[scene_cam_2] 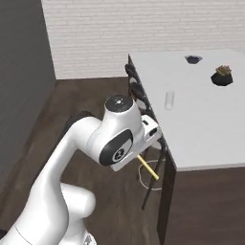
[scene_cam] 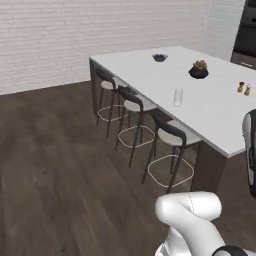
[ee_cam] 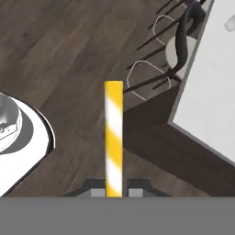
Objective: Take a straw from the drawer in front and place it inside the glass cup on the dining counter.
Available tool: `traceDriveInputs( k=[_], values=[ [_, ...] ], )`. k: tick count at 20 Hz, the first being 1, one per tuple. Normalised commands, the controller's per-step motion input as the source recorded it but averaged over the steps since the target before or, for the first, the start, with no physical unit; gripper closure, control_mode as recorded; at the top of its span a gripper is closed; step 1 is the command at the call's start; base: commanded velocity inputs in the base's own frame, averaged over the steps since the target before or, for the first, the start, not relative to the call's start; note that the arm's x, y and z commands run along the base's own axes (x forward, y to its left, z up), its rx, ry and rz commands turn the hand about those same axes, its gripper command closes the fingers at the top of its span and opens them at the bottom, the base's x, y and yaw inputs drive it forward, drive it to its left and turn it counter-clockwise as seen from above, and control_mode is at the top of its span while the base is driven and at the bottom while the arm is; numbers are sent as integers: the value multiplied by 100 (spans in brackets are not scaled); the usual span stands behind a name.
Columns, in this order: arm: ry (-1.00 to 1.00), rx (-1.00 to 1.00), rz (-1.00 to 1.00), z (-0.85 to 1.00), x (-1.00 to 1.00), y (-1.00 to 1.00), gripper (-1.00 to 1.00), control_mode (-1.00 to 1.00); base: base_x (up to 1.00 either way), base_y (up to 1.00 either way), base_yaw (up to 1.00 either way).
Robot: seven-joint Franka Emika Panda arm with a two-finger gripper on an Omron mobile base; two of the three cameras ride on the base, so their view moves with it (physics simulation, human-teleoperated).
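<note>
A home kitchen: white dining counter lined with bar stools, brick wall, wood floor

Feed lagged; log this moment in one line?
jaws: shut on straw | glass cup: upright on dining counter, no straw inside | stage: carrying

The counter top is broad and mostly bare around the glass cup, which stands near its stool-side edge, open above and on all sides. A dark potted plant, a small dark bowl and two brown shakers stand well apart from it. Three stools line that edge below the top, with bare wooden floor beyond.
</note>
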Motion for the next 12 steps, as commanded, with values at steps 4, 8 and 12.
traceDriveInputs(
  k=[4, 8, 12],
  values=[
    [0, 0, 0, 0, 0, 0, 100, 100, 97, 59, -56],
    [0, 0, 0, 0, 0, 0, 100, 100, 89, 69, -57],
    [0, 0, 0, 0, 0, 0, 100, 100, 72, 79, -58]
  ],
)
